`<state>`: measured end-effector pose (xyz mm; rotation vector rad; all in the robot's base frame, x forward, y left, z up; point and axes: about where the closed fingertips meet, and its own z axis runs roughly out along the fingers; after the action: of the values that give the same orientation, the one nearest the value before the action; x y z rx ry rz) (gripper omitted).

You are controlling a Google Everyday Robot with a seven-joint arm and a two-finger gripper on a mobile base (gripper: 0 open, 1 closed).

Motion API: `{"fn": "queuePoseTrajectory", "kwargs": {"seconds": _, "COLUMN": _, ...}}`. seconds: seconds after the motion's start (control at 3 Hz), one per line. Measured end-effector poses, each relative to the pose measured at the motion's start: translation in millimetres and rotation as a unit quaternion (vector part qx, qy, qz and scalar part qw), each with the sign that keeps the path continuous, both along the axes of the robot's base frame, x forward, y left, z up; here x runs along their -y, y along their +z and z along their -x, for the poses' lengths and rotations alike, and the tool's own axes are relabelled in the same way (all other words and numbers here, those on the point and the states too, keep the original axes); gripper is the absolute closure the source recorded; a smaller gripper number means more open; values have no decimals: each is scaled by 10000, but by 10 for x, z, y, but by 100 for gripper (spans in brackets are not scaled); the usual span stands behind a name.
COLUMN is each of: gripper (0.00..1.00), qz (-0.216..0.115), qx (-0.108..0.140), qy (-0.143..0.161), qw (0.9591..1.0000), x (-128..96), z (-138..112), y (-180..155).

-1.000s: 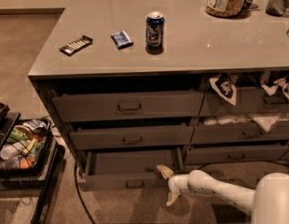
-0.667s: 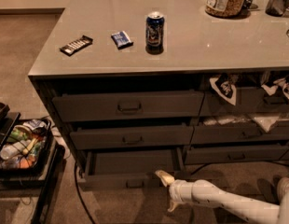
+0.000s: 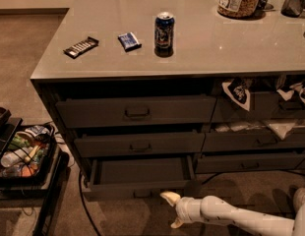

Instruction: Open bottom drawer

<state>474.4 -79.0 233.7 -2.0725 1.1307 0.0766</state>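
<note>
Bottom drawer (image 3: pixel 140 171), lowest of the left stack under the worktop (image 3: pixel 216 48), stands pulled out with its bare interior exposed, no further out than a second ago. Gripper (image 3: pixel 172 210) is just below the drawer front, right of the pull. Fingers (image 3: pixel 168 197) spread wide, holding nothing. Judgement: opening essentially complete.
</note>
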Motion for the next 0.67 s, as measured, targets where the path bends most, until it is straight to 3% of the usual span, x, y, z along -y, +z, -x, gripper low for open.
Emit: {"fn": "queuePoseTrajectory", "kwargs": {"seconds": 0.67, "gripper": 65, "qz": 0, "qx": 1, "qy": 0, "qw": 10000, "x": 0, "z": -1, "y": 0}}
